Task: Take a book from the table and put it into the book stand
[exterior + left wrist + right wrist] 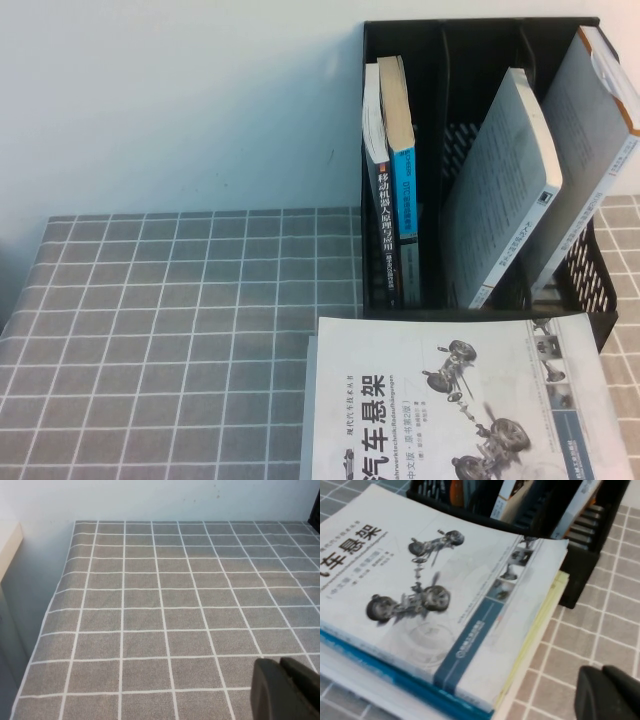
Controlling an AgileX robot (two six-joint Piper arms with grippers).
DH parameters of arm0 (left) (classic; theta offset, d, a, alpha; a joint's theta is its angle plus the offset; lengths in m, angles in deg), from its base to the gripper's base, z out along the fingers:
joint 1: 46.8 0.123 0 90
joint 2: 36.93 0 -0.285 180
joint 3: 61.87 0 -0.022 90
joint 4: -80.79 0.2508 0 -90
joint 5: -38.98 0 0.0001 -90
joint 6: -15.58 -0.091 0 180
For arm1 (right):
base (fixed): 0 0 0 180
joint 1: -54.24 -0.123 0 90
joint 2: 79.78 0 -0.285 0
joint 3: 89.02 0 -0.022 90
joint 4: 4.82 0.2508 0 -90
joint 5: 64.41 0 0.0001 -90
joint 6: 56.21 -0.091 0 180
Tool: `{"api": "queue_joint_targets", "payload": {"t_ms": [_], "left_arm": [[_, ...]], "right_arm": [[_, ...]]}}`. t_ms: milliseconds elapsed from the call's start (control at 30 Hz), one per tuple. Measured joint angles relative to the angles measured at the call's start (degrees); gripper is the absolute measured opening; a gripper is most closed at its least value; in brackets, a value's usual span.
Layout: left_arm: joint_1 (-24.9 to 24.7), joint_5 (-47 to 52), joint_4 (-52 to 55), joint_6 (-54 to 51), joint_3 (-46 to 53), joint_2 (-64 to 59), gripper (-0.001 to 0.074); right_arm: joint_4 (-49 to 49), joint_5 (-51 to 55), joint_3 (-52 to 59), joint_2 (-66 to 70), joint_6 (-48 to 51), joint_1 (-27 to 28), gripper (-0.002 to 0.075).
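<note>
grey gridded table [150, 320] carries book stand [400, 160] and book stack [450, 400].

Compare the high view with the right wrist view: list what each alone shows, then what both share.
Only the high view shows the blue-spined book standing in the book stand's left compartment. Neither gripper appears there.

Only the right wrist view shows the right gripper over the table, beside the stack beneath the white book.

Both show the white book, the book stand and the table.
</note>
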Motion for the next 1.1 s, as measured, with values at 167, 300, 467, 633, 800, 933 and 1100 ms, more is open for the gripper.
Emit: {"api": "queue_joint_targets", "payload": {"t_ms": [167,300,467,633,800,933,1100], "left_arm": [[0.00,0.13,0.00,0.00,0.00,0.00,-0.0003],[0.00,0.13,0.00,0.00,-0.09,0.00,-0.0003],[0.00,0.13,0.00,0.00,-0.09,0.00,-0.0003],[0.00,0.16,0.00,0.00,-0.09,0.00,-0.0003],[0.00,0.27,0.00,0.00,-0.09,0.00,-0.0003],[0.00,0.27,0.00,0.00,-0.09,0.00,-0.0003],[0.00,0.30,0.00,0.00,-0.09,0.00,-0.0003]], "right_arm": [[-4.91,-4.83,2.61,-3.78,-2.06,7.57,-0.0004],[-3.66,-10.73,7.53,-8.83,-2.08,18.32,-0.0004],[-2.16,-17.59,15.36,-13.74,0.79,28.96,-0.0004],[0.32,-16.28,19.24,-13.99,1.64,30.86,-0.0004],[0.59,-15.50,19.04,-14.02,1.64,30.86,-0.0004],[0.67,-15.50,19.04,-14.02,2.23,30.86,-0.0004],[0.67,-15.50,19.04,-14.02,4.36,30.86,-0.0004]]}}
